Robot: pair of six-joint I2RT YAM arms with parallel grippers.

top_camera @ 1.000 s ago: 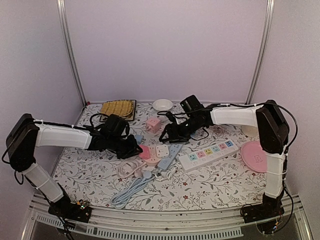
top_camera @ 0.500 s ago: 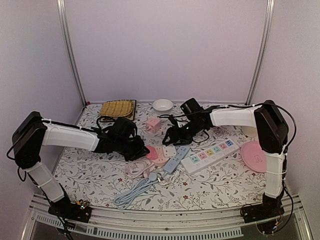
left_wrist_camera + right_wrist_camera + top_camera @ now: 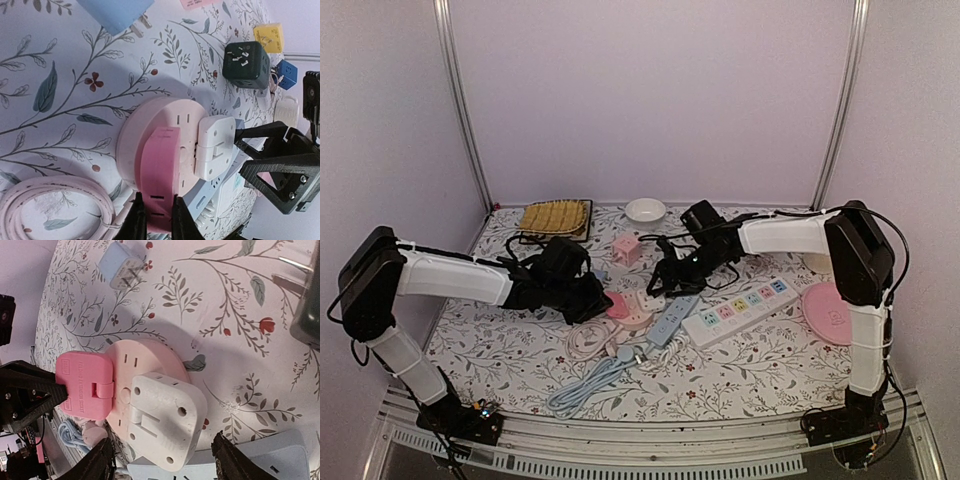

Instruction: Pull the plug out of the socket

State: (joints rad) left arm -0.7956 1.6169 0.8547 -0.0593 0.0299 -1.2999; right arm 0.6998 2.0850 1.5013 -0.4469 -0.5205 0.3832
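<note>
A round pink socket (image 3: 632, 312) lies mid-table with a pink plug (image 3: 617, 305) and a white plug (image 3: 646, 299) seated on it. My left gripper (image 3: 603, 303) is shut on the pink plug (image 3: 160, 165); its fingers (image 3: 137, 212) pinch the plug's near end over the socket (image 3: 150, 117). My right gripper (image 3: 662, 283) is open, its fingers (image 3: 102, 462) straddling the white plug (image 3: 165, 417) without touching it. The right wrist view shows the socket (image 3: 145, 357), the pink plug (image 3: 84, 385) and the left gripper's black finger (image 3: 30, 390).
A blue power strip (image 3: 670, 318) and a white power strip (image 3: 738, 308) lie right of the socket. A coiled pink cable (image 3: 582, 340) and a blue cable (image 3: 585, 385) lie in front. A pink cube adapter (image 3: 627, 248), white bowl (image 3: 645, 209), yellow rack (image 3: 556, 216) and pink dish (image 3: 833, 312) stand around.
The left gripper moved right and the socket cluster shifted right with it. The blue strip kept its slant. The right gripper drew in over the white plug.
</note>
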